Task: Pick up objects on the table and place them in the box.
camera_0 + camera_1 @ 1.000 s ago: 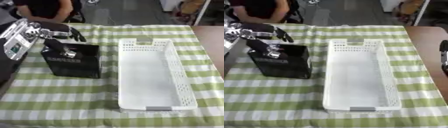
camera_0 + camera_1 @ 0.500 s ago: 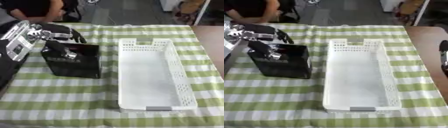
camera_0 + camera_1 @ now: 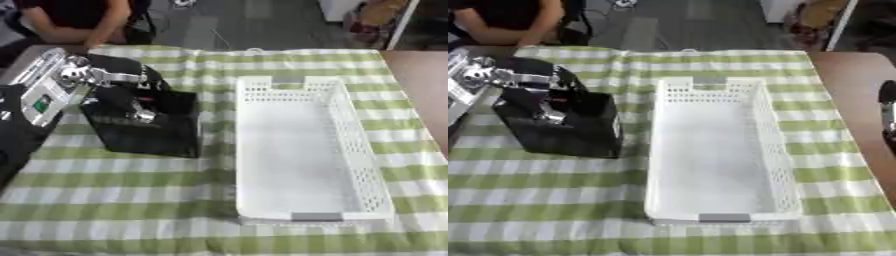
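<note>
A black box-shaped object (image 3: 153, 132) stands on the green checked cloth at the left. My left hand (image 3: 118, 82) is on its top edge, fingers curled over the far side and the thumb (image 3: 125, 101) down its near face. The white perforated box (image 3: 350, 130) lies lengthwise to the right of it, with nothing inside. A narrow strip of cloth separates the two. Only a dark part of my right hand (image 3: 888, 112) shows at the right edge, over the bare wood.
The green and white checked cloth (image 3: 114, 195) covers most of the table. Bare brown tabletop (image 3: 424, 75) lies along the right side. My left forearm, silver and black, fills the left edge.
Hardly anything has changed: my left hand has come down a little over the black object, and the white box has not moved.
</note>
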You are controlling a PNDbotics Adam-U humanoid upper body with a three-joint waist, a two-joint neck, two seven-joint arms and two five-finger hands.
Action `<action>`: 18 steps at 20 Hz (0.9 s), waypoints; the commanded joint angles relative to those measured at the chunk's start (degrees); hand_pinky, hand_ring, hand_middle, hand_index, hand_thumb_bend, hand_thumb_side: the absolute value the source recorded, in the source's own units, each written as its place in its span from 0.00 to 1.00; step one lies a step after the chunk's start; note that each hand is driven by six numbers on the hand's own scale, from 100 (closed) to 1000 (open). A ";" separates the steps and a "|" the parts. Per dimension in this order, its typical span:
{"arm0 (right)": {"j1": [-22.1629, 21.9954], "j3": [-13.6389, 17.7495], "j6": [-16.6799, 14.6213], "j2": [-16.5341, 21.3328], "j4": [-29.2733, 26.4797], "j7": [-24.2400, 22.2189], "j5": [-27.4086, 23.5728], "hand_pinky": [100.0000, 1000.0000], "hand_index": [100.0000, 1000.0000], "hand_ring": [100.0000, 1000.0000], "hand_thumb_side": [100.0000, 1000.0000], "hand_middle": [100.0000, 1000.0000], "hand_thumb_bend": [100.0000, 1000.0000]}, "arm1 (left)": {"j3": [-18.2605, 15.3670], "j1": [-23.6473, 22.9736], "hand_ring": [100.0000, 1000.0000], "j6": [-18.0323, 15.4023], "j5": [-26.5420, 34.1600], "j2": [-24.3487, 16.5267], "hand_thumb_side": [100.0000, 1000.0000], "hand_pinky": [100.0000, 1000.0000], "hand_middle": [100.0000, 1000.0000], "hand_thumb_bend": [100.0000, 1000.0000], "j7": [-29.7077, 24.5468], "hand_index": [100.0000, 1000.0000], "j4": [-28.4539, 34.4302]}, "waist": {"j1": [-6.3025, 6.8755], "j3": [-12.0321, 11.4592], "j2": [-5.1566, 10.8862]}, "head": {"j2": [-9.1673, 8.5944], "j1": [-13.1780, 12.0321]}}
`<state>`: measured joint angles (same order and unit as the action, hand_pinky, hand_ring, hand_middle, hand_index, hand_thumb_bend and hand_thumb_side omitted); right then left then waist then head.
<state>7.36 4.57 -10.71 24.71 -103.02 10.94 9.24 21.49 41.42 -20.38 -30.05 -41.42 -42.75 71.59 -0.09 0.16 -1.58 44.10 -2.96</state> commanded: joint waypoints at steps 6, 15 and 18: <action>0.30 0.41 -0.08 0.70 -0.55 -0.16 -0.13 0.82 0.92 0.85 0.60 0.77 0.24 | -0.11 0.62 0.81 -3.52 -1.05 -0.21 0.78 0.85 0.83 1.00 -3.01 0.92 -0.42 | -0.03 0.01 0.46 | 0.01 0.26; 0.36 0.31 -0.12 0.76 -0.53 -0.13 -0.23 0.82 0.92 0.85 0.61 0.77 0.23 | 0.93 1.33 0.83 -5.03 -4.98 0.37 0.69 0.88 0.82 1.00 -4.23 0.92 -2.38 | 0.11 0.11 0.45 | 0.01 0.21; 0.38 0.29 -0.13 0.78 -0.55 -0.16 -0.23 0.82 0.92 0.85 0.61 0.77 0.23 | 1.32 1.89 0.84 -5.90 -7.10 0.73 0.70 0.89 0.82 1.00 -4.13 0.92 -3.45 | 0.18 0.16 0.43 | 0.01 0.19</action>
<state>7.36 4.56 -10.81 24.70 -103.01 10.84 9.22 22.69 42.13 -21.09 -36.10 -39.98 -42.05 68.32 0.02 0.26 -1.60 44.10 -2.96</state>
